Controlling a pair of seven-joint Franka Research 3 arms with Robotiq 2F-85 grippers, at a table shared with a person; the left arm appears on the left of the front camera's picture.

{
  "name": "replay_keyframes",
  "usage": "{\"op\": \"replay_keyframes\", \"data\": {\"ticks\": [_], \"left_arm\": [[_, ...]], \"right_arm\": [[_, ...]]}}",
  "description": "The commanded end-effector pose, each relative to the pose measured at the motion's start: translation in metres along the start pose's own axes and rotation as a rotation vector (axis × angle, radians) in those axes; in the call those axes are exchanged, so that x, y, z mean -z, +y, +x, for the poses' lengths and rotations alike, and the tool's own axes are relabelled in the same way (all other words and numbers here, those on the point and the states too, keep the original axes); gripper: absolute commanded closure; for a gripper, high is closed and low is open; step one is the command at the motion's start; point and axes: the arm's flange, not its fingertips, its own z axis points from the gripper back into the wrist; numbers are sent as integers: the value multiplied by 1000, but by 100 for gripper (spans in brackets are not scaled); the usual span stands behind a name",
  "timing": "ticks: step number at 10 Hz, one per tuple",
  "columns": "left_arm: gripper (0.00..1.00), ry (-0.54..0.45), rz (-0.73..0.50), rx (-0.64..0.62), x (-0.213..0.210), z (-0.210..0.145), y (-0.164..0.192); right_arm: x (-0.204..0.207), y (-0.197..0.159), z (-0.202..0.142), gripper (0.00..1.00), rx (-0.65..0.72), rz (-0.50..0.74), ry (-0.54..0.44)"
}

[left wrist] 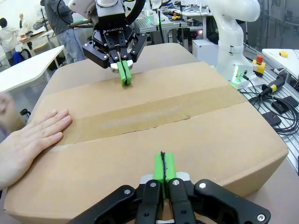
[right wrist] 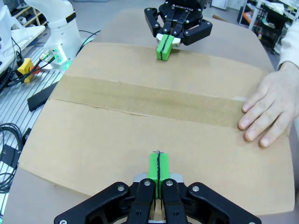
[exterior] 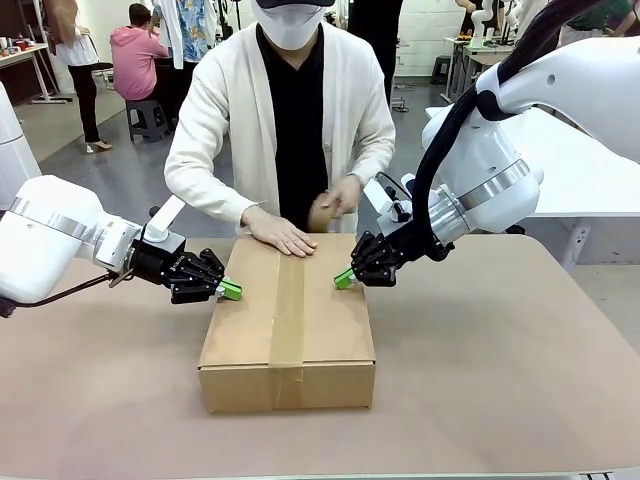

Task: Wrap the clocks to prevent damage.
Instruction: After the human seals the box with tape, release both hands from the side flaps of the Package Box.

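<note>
Two arms are reaching in from opposite sides, the left gripper pressing its closed green pads on the left edge of the cardboard box and the right gripper doing likewise on the right edge, pads shut on nothing. The person's hand is lying flat on the far end. The box is sitting mid-table, flaps closed, brown tape running along its seam.
</note>
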Motion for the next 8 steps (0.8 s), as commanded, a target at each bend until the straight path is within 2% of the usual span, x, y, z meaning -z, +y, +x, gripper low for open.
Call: {"op": "replay_keyframes", "data": {"ticks": [1,8], "left_arm": [[99,13,8,0,1,-4,0],[99,13,8,0,1,-4,0]], "right_arm": [[1,0,-4,99,-1,-3,7],[1,0,-4,99,-1,-3,7]]}}
